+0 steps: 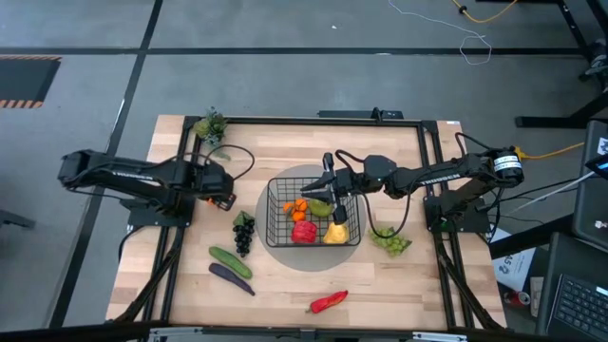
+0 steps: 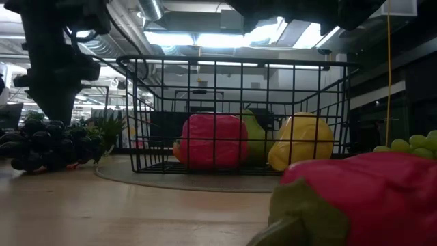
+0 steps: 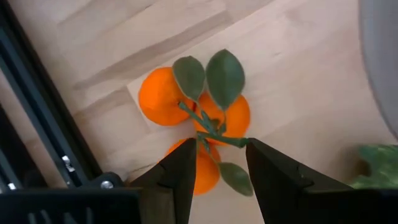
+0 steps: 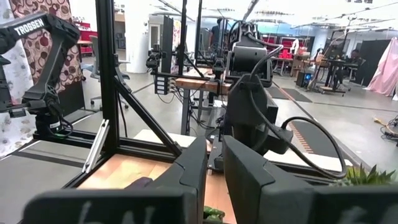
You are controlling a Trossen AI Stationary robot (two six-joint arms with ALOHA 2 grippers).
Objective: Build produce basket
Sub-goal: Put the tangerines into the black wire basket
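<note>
Step in hand, by my judgement: picking up the next item for the basket, namely the cluster of oranges lying on the table. The left gripper hangs directly above that cluster, fingers parted to either side of the leafy stem, clamping nothing; whether the tips touch the fruit cannot be told. The next move calls for a short descent, closing on the stem or one orange, then a carry to the basket, which stands well off toward the table's middle. The right gripper sits over the basket, jaws almost closed with a slim gap, nothing held. Basket contents: red bell pepper, yellow bell pepper, pear, a small orange piece.
</note>
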